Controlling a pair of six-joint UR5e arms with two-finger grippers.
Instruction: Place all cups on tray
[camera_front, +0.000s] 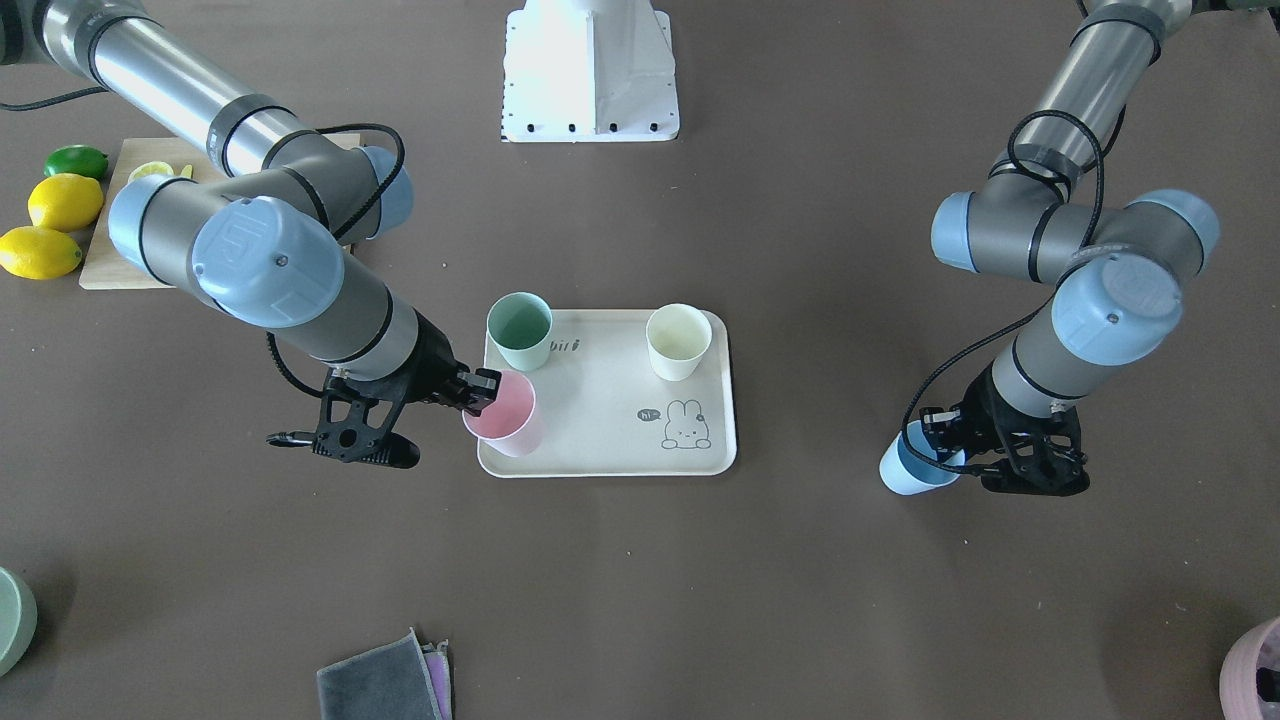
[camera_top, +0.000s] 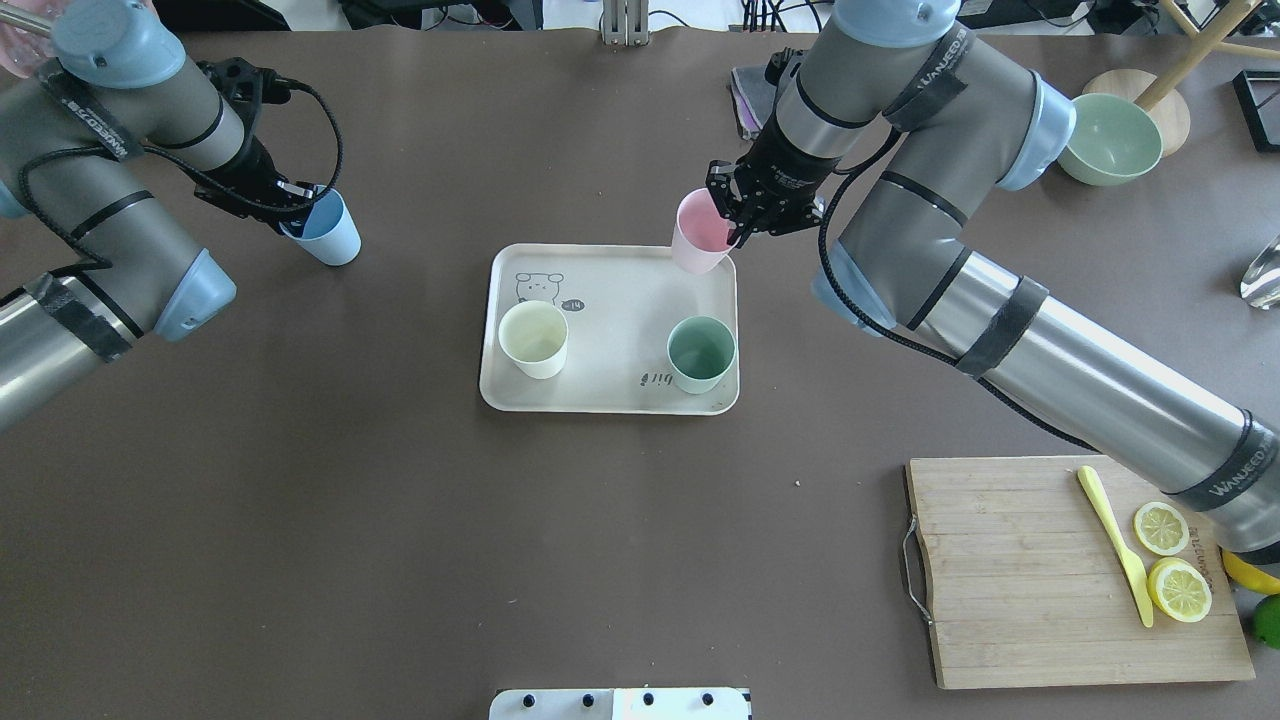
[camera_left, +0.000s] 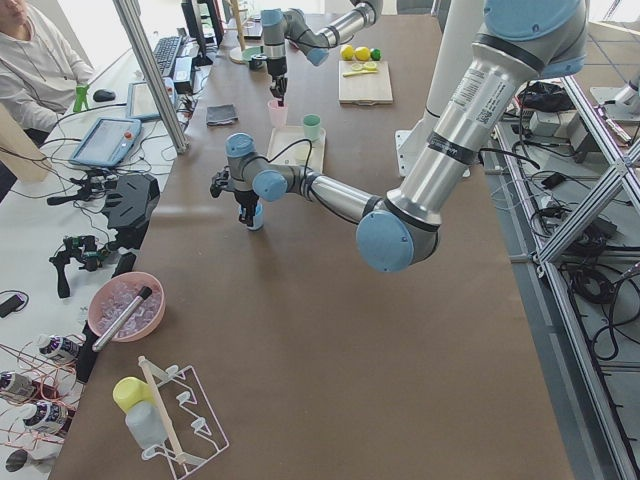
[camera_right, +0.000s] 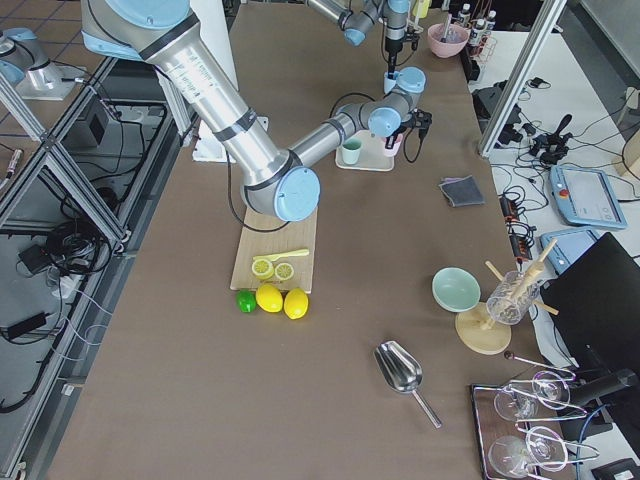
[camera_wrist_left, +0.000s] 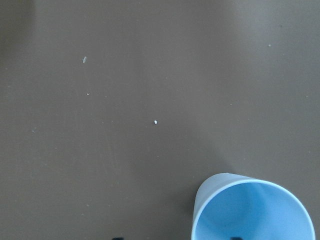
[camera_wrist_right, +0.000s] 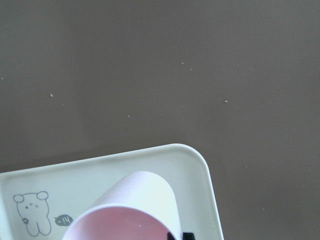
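Observation:
The cream tray lies mid-table, also in the front-facing view. The mint green cup and the cream white cup stand on it. My right gripper is shut on the rim of the pale pink cup, held tilted over the tray's far right corner; I cannot tell if it touches the tray. My left gripper is closing on the rim of the light blue cup, out on the table to the tray's left.
A bamboo cutting board with lemon slices and a yellow knife lies near right. Whole lemons and a lime lie beside it. A green bowl sits far right. Folded cloths and a mauve bowl lie at the far edge.

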